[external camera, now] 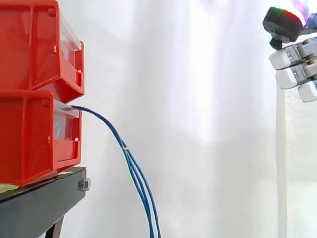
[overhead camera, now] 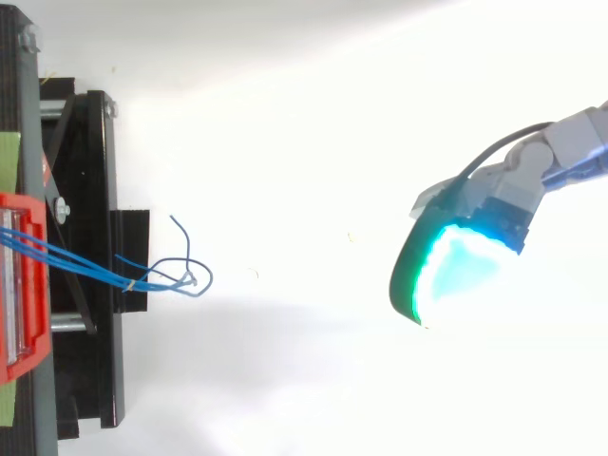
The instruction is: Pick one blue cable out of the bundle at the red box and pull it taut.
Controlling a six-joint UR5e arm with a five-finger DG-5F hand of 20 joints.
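Two red boxes sit stacked on a black stand, and the lower red box serves as the marker for everything else. The upper red box rests directly on top of it, with its front lip jutting out a little farther.

The blue cables come out of the open front of the lower red box near its top edge. In the side view they arc outward and downward away from that box, then hang as a close bundle below its level, past the front of the stand. A small pale tie binds the strands together a short way out from the box front.

From above, the blue cables run out of the lower red box across the stand. Beyond the stand's far edge, loose strands curl and loop.

The hand hangs well apart from the lower red box, on the side its front faces and higher than its top. In the top view the hand is likewise far out from the box, clear of the cables and touching none of them. Whether it is spread wide or drawn in cannot be told. A white curtain hangs behind the box.
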